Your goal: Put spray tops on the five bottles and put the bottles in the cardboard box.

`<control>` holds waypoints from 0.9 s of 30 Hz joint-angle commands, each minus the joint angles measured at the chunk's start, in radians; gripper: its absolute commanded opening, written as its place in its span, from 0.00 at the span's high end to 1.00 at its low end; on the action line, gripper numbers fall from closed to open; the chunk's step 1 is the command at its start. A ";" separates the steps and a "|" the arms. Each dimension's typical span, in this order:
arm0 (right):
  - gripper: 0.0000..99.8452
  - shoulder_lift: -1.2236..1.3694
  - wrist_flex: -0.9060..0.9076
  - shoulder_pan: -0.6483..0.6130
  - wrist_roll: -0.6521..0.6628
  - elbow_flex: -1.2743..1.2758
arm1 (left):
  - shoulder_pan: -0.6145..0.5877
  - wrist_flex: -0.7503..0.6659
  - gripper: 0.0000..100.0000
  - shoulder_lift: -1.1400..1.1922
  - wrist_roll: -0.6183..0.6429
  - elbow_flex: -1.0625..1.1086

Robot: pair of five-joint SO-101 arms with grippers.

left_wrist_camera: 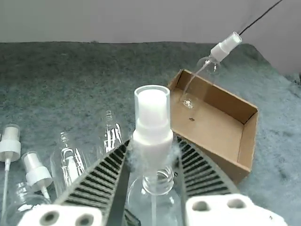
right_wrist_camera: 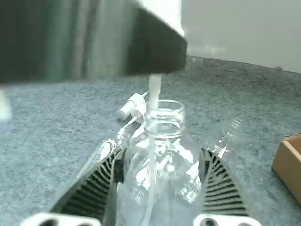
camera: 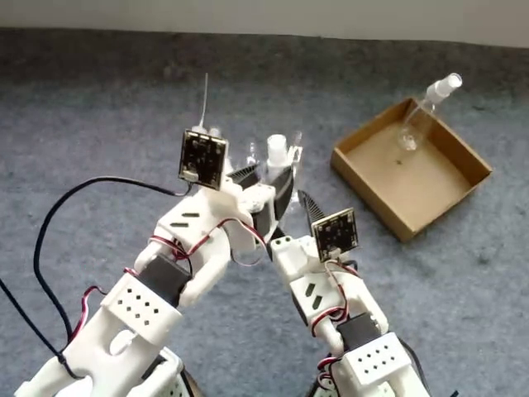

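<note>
The spray top (left_wrist_camera: 151,127) is held clamped in the left gripper (left_wrist_camera: 153,144), directly above the open neck of the bottle (right_wrist_camera: 163,117), which is clasped upright by the right gripper (right_wrist_camera: 161,159). With the dip tube (right_wrist_camera: 154,94) inside the neck, a straight downward push is judged needed.

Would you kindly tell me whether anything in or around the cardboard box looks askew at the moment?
Yes: the capped bottle in the cardboard box is not lying flat. It leans tilted against the box's far wall, with its spray top poking out above the rim. Nothing looks spilled or damaged.
</note>
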 commanded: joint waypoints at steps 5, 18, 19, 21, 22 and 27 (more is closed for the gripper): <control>0.87 -0.021 -0.025 0.001 -0.006 0.070 | 0.027 -0.003 0.99 -0.030 -0.117 0.019; 0.87 -0.021 -0.027 0.038 -0.006 0.067 | 0.099 -0.003 0.99 -0.036 -0.118 0.091; 0.87 -0.021 -0.028 0.038 -0.006 0.068 | 0.097 -0.003 0.99 -0.036 -0.118 0.096; 0.87 -0.021 -0.028 0.039 -0.006 0.068 | 0.093 -0.003 0.99 -0.036 -0.118 0.101; 0.87 -0.021 -0.028 0.039 -0.006 0.068 | 0.093 0.000 0.99 -0.036 -0.118 0.102; 0.87 -0.021 -0.028 0.039 -0.006 0.068 | 0.102 0.002 0.99 -0.036 -0.117 0.104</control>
